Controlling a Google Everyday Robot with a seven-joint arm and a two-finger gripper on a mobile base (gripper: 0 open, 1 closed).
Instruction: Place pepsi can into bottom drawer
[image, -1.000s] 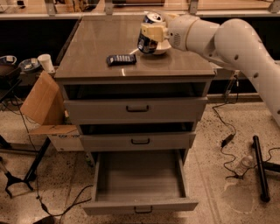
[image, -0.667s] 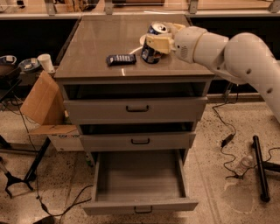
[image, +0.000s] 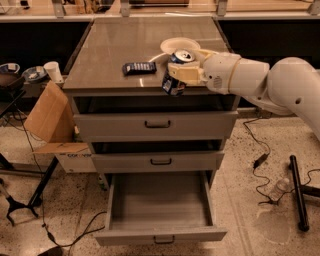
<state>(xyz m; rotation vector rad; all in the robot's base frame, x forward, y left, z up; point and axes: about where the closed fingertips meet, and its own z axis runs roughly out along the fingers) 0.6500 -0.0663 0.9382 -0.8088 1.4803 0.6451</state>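
Observation:
The pepsi can (image: 175, 82) is dark blue with a silver top. My gripper (image: 181, 73) is shut on it and holds it tilted above the front edge of the cabinet top (image: 115, 50), right of centre. The arm reaches in from the right. The bottom drawer (image: 160, 205) is pulled open below, and its grey interior holds nothing. The two upper drawers are shut.
A flat dark-blue snack packet (image: 139, 67) lies on the cabinet top left of the can. A white bowl (image: 179, 46) stands behind the can. A cardboard box (image: 47, 117) and a stand stand left of the cabinet. Cables and a plastic bottle (image: 278, 190) lie on the floor right.
The gripper has lowered the can and carried it toward the front edge, uncovering the white bowl behind it.

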